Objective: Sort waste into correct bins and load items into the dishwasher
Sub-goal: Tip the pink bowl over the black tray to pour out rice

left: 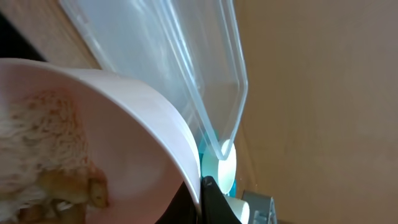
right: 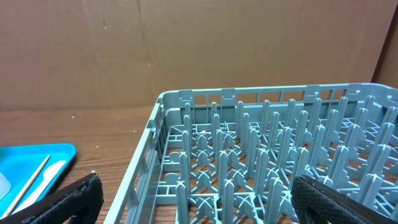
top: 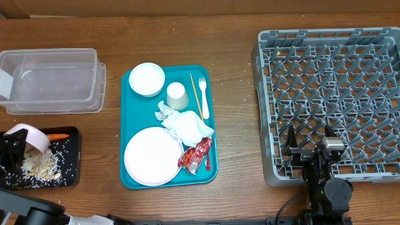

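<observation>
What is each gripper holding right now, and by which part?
The left gripper holds the pink bowl by its rim, tipped over the black tray. The right gripper is open and holds nothing.

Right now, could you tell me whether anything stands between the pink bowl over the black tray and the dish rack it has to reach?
Yes: the teal tray, carrying a plate, cup and napkins, lies on the table between them, so the bowl must pass over it. The open right gripper also sits at the rack's near edge.

No legible text anywhere
</observation>
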Robot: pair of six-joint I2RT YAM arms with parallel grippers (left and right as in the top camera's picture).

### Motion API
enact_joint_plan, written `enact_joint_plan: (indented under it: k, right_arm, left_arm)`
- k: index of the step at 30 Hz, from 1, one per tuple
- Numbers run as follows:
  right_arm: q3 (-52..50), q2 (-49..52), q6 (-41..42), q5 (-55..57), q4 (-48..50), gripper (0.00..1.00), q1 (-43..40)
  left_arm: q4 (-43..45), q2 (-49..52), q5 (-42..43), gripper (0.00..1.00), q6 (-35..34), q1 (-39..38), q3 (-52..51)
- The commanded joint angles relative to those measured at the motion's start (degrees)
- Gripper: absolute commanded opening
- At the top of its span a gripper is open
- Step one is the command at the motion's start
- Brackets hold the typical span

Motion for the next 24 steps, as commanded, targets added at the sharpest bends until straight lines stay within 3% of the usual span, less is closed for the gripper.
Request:
enact_joint_plan:
  k: [1, 3, 7, 9, 13, 14, 17, 21, 24]
  right_arm:
    - [-0.61, -0.39, -0.22, -0.22, 0.42, 1.0, 0.31]
    - [-0.61, -0.39, -0.22, -0.22, 0.42, 1.0, 0.31]
    - [-0.61, -0.39, -0.22, -0.22, 0.42, 1.0, 0.31]
    - [-0.61, -0.39, -0.22, -0.22, 0.42, 1.0, 0.31]
    - [-0.61, -0.39, -0.24, -0.22, 0.42, 1.0, 0.31]
    - [-0.61, -0.39, -0.22, -0.22, 0.42, 1.0, 0.31]
    - [-0.61, -0.39, -0.22, -0.22, 0.42, 1.0, 0.31]
    - [-0.61, -0.39, -0.22, -0.22, 0.42, 1.0, 0.31]
    - [-0.61, -0.39, -0.24, -0.22, 0.42, 1.0, 0.31]
  left_arm:
    - [0.33, 0.5, 4.24, 0.04, 2.97, 0.57, 0.0]
    - [0.92, 0.5, 8.74, 0.04, 5.68, 0.5, 0.0]
    - [-0.15, 0.5, 5.03, 0.04, 4.81, 0.72, 0.0]
    - [0.46, 0.5, 12.39, 0.04, 9.55, 0.28, 0.0]
    - [-2.12, 0.5, -3.76, 0.04, 3.98, 0.37, 0.0]
    - [-2.43, 0.5, -4.48, 0.04, 4.26, 0.37, 0.0]
    - [-1.95, 0.5, 2.75, 0.04, 7.32, 0.24, 0.0]
    - [-2.08, 0.52, 0.94, 0.04, 7.26, 0.2, 0.0]
    - [3.91, 0.52, 17.49, 0.04, 7.17, -0.2, 0.0]
